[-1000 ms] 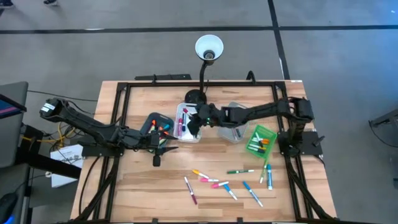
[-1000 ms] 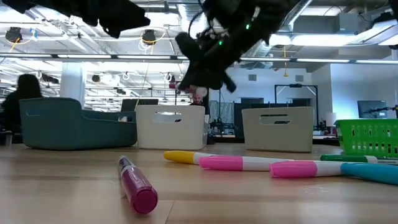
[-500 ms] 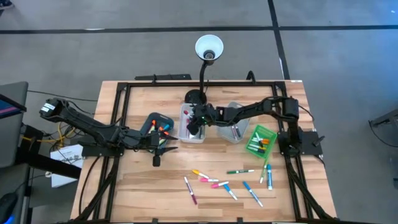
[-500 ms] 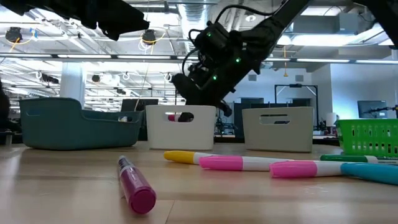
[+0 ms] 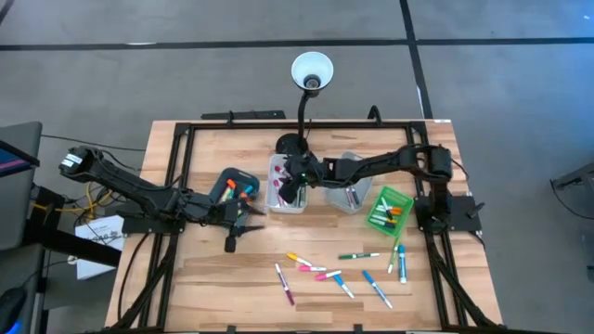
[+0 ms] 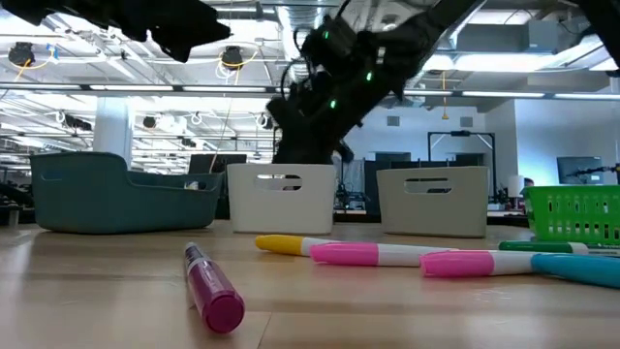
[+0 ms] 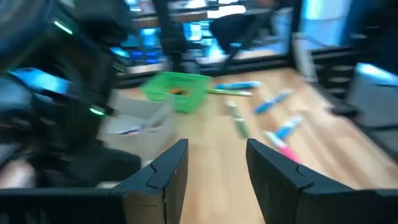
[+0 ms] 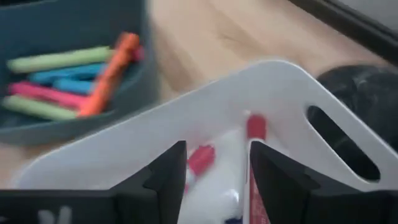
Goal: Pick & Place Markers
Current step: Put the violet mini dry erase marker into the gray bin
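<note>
Right claw [image 5: 295,182] sits over the white bin [image 5: 276,198] at the back-middle of the tabletop [image 5: 204,278], arm stretched in from the right side. Its fingers [image 8: 163,180] are parted with nothing between them; below them the bin holds red-capped markers [image 8: 255,127]. From the low camera the claw hangs just above the white bin's rim [image 6: 276,173].

Left claw [image 5: 243,215] waits near the teal bin [image 5: 228,178], left of centre, fingers [image 7: 168,174] spread apart and empty.

Teal bin holds several markers [image 8: 59,84]: green, blue, pink, orange. Grey bin [image 5: 349,198] is just right of the white one, with the green basket [image 5: 390,209] further right, markers inside.

Loose markers [image 5: 325,274] are scattered on the front half of the tabletop: pink, yellow, blue, green, lying flat, mostly apart from each other. A magenta one [image 6: 213,291] lies nearest the low camera, with yellow and pink ones [image 6: 373,254] behind it.

Desk lamp [image 5: 311,72] stands at the back edge.
</note>
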`<state>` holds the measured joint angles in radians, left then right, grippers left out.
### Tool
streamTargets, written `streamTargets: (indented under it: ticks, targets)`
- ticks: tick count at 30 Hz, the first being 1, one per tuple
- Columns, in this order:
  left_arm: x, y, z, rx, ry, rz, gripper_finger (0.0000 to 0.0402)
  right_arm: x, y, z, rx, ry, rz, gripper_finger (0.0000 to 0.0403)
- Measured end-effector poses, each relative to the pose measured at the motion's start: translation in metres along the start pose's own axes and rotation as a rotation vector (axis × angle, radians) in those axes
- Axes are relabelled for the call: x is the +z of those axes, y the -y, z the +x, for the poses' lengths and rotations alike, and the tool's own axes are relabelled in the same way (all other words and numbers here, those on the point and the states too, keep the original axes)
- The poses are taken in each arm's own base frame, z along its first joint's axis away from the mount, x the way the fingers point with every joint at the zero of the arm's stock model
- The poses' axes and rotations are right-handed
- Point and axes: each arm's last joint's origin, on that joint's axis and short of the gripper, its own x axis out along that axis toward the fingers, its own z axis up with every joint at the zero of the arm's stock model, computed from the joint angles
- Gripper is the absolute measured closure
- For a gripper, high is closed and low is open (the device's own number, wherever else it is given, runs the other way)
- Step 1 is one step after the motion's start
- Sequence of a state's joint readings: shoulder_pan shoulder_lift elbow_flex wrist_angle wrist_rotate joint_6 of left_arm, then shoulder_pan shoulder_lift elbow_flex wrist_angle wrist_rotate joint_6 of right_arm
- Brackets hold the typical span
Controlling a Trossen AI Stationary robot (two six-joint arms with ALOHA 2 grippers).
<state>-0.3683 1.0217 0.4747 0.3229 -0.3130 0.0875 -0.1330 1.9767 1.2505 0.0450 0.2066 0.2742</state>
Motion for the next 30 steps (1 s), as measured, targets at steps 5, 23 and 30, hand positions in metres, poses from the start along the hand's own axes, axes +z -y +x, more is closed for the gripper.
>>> streamTargets:
  ticks: [5, 23, 30]
  targets:
    - [-0.007, 0.012, 0.006, -0.248, -0.023, 0.012, 0.0243, 0.021, -0.019, -0.04, 0.041, -0.019, -0.097, 0.0228]
    - [-0.038, 0.066, 0.065, -0.412, -0.178, 0.027, 0.0243, 0.033, -0.081, -0.215, 0.281, 0.003, -0.275, 0.0269]
    - [-0.028, 0.066, 0.089, -0.411, -0.55, 0.091, 0.0243, 0.016, -0.1, -0.219, 0.317, -0.055, -0.341, 0.0275]
